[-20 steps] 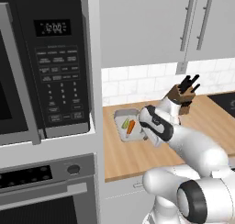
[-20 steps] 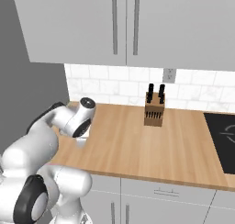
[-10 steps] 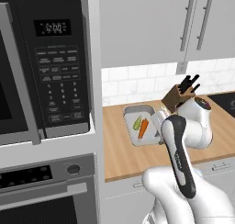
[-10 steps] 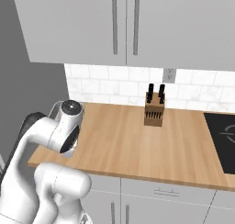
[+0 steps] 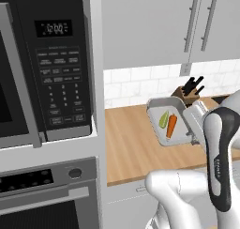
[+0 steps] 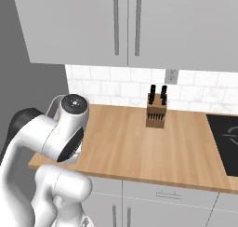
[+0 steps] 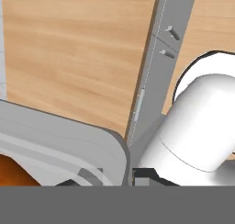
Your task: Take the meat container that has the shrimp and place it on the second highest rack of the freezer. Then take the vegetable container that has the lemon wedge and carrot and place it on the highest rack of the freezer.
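Gripper (image 5: 193, 127) of mine clamps the tray (image 5: 158, 106) rim, lifted above the counter (image 5: 129, 148). Carrot (image 5: 171, 125) and lemon wedge (image 5: 163, 119) lie inside.

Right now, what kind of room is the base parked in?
A home-style kitchen, rendered: a microwave built in over a wall oven, a wooden counter with a knife block, tiled backsplash, and a cooktop at the right.

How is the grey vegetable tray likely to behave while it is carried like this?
The tray looks rigid: its rim stays straight in the gripper, so it probably will not flex. It is held roughly level, but the loose carrot and lemon wedge may slide if it tips. An edge grip could let it pivot.
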You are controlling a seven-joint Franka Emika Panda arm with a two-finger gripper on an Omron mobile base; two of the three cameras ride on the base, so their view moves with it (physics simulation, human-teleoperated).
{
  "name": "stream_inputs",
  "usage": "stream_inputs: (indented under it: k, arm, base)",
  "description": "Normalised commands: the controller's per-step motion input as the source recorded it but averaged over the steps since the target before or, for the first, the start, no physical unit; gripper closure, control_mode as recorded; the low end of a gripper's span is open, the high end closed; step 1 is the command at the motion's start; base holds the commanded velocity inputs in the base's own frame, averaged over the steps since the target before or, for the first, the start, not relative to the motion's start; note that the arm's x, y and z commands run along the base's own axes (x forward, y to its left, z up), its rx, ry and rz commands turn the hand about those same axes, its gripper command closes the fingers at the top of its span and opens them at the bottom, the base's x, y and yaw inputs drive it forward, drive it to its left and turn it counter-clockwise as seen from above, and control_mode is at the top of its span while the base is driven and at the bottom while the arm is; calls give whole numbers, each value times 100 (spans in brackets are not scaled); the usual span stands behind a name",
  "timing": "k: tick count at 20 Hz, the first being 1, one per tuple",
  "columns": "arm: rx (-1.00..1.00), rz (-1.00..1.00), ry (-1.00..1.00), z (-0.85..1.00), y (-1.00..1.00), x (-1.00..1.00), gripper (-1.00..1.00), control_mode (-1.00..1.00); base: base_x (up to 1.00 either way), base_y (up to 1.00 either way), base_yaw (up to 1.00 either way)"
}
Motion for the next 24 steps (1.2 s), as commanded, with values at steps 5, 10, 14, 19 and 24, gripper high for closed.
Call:
stream_inputs:
  k: [5, 10, 14, 19, 24]
  arm:
    - [2, -3, 0, 3, -3, -15, 100, -100]
    - [0, 0, -1, -1, 1, -11, 100, 100]
    - [0, 0, 0, 0, 0, 0, 100, 100]
    - [0, 0, 0, 0, 0, 0, 100, 100]
    - [0, 0, 0, 0, 0, 0, 100, 100]
  base:
    - [0, 0, 0]
    - [-27, 10, 1]
    - [-61, 70, 16]
    - [-54, 96, 29]
    - [-14, 70, 40]
